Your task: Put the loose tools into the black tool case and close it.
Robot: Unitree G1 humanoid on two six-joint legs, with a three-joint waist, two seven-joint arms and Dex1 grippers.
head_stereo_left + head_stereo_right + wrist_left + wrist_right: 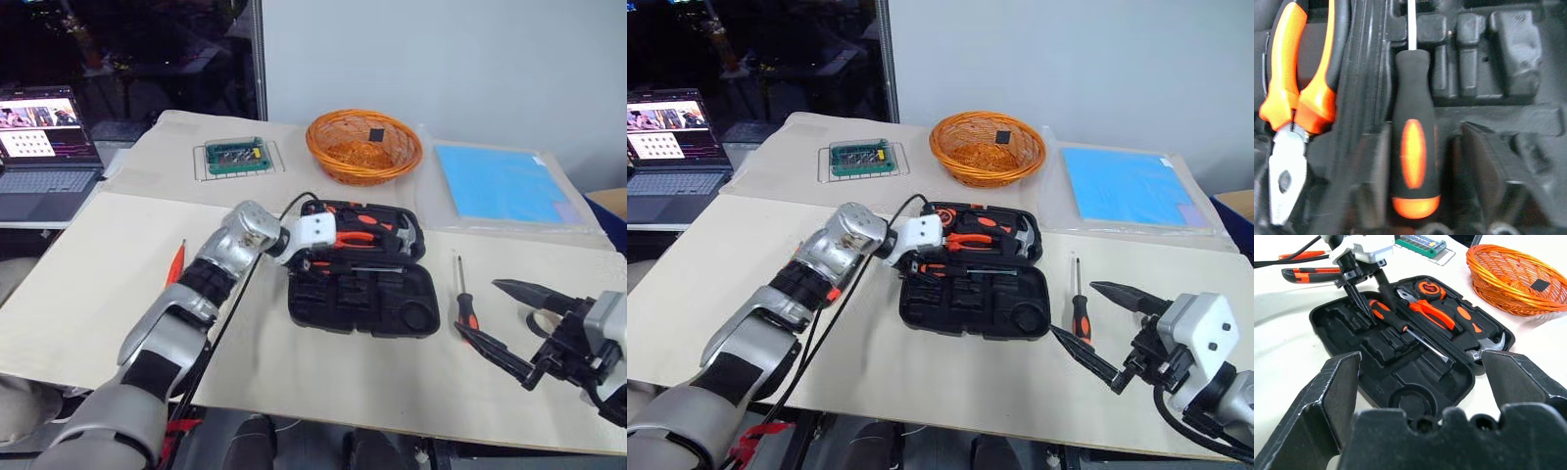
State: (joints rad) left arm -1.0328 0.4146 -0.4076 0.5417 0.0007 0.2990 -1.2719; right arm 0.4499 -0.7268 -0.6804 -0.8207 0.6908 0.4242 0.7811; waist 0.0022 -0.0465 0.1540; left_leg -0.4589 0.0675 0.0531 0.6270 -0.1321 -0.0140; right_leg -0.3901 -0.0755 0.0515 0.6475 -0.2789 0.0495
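Observation:
The black tool case lies open at the table's middle. One screwdriver with an orange-and-black handle rests in it by the hinge. My left gripper points down over that handle, open, with a finger on each side and a gap showing. A second screwdriver lies on the table right of the case. My right gripper hovers just beside it, wide open and empty. The utility knife and a slim orange tool lie left of the case.
Orange-handled pliers, a hammer and a tape measure sit in the case's far half. Behind stand an orange wicker basket, a green box on a wire rack and a blue sheet. A laptop is far left.

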